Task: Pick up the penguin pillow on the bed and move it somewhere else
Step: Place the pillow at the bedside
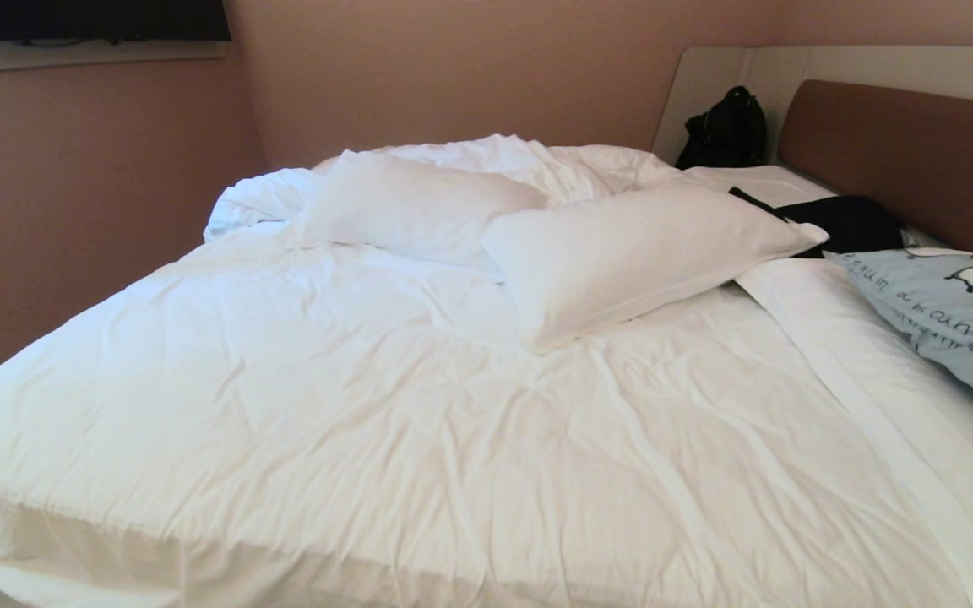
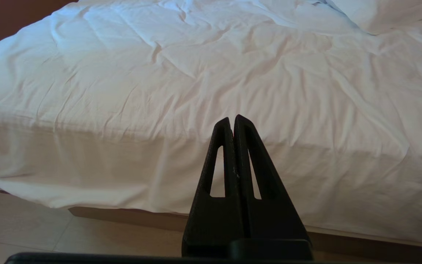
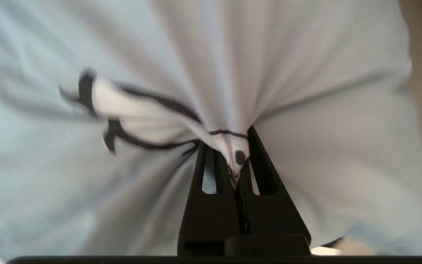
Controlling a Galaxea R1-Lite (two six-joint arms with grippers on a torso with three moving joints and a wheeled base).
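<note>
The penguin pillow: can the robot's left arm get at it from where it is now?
Probably not: the left gripper hangs shut by the bed's near side edge, while the penguin pillow lies near the headboard, already pinched by the right gripper.

The pale blue-grey rectangular fabric penguin pillow (image 1: 951, 325), just below the brown padded headboard (image 1: 917, 160), bears small dark handwritten lettering; the letters are small and tilted but can partly be read as words.
</note>
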